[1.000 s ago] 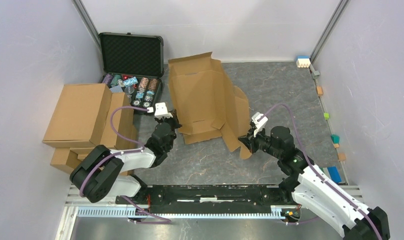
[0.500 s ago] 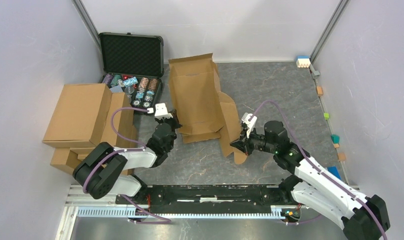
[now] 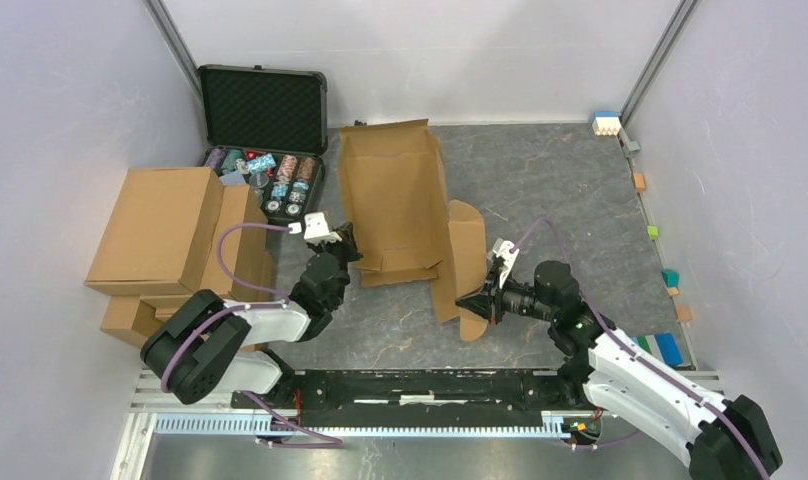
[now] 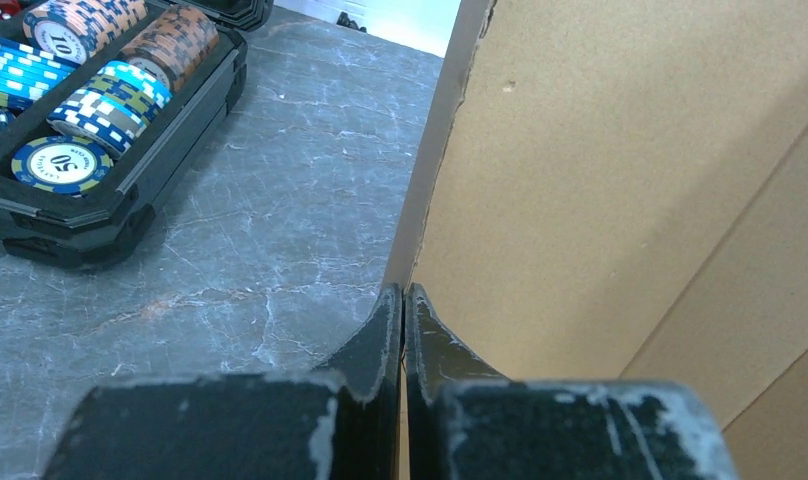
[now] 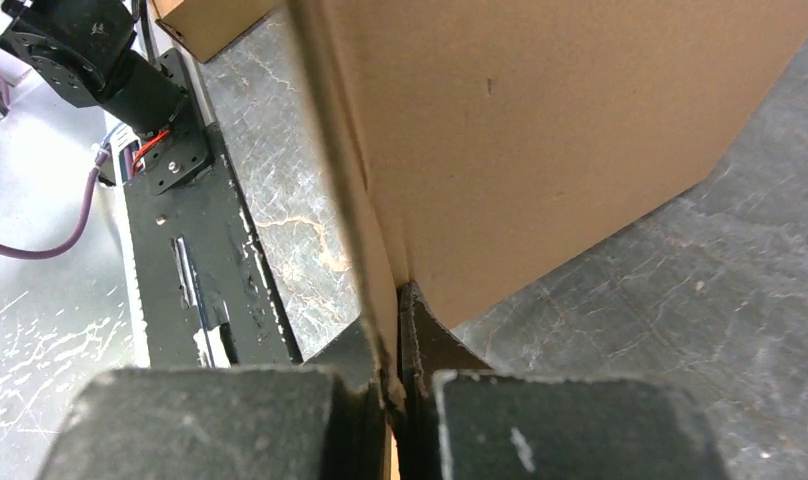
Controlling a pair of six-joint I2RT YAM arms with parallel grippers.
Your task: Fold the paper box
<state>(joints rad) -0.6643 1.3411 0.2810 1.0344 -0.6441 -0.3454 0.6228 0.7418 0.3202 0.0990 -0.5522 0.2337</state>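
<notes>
The paper box [image 3: 395, 200] is a brown die-cut cardboard sheet lying mid-table, its right flap [image 3: 462, 262] raised almost upright. My left gripper [image 3: 346, 243] is shut on the sheet's near left edge; the left wrist view shows the jaws [image 4: 404, 305] pinched on the cardboard [image 4: 620, 190]. My right gripper [image 3: 477, 300] is shut on the raised right flap's lower edge; the right wrist view shows the flap [image 5: 540, 120] clamped between the jaws [image 5: 398, 310].
An open black case [image 3: 263, 135] with poker chips [image 4: 90, 90] sits at the back left. Stacked brown cartons [image 3: 165, 235] stand left of my left arm. Small coloured blocks [image 3: 670, 275] line the right wall. The arms' base rail [image 3: 420, 385] runs along the near edge.
My right gripper has moved left and nearer, swinging the right flap up from slanted to almost upright. The sheet's back edge has shifted a little. The left gripper has barely moved.
</notes>
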